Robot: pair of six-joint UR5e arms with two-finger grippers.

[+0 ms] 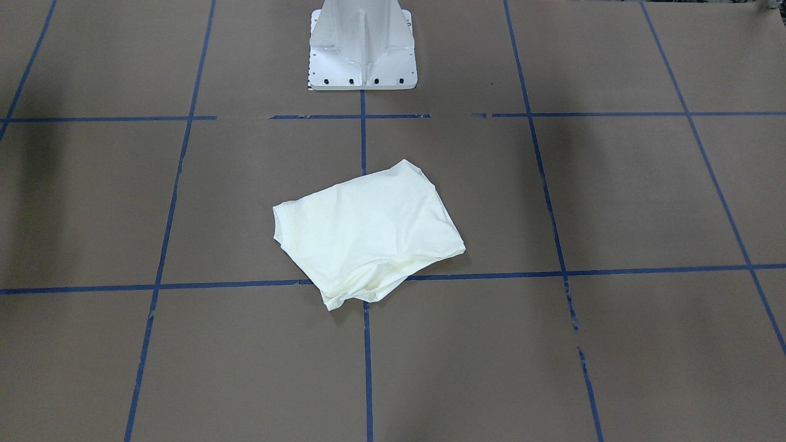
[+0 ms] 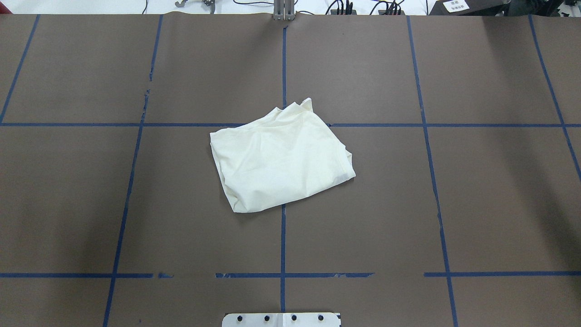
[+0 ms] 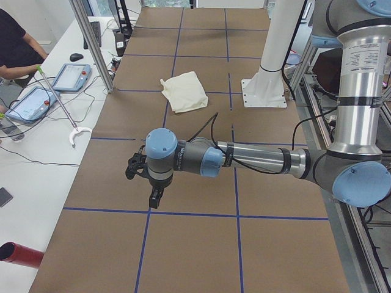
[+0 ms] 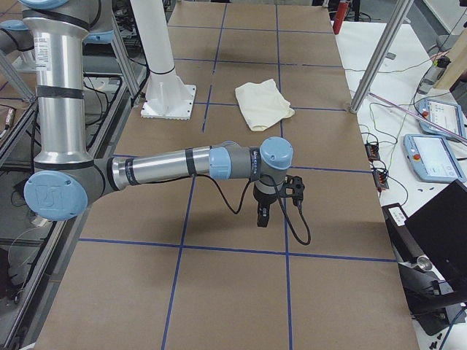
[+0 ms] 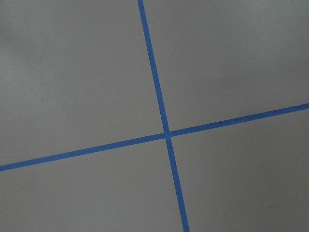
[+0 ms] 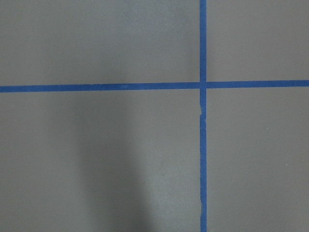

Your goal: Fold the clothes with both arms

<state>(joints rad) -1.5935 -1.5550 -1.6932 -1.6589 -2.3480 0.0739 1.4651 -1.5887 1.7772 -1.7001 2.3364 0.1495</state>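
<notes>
The shirt (image 2: 281,156) sits folded at bench (image 2: 408,204) centre, so folding looks nearly done. The left end effector (image 3: 156,198) hangs at nine o'clock and the right end effector (image 4: 261,216) at three; how open, can't tell. Next, maybe square the twelve-o'clock corner.

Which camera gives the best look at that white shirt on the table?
The overhead view: the shirt lies near the middle, large and whole. The front-facing view shows it about as well, from the opposite side. Both side views show it small and far off. The wrist views show only blue tape on the table.

Robotics lab: taped table (image 3: 195,256), teach pendants (image 4: 435,157).
</notes>
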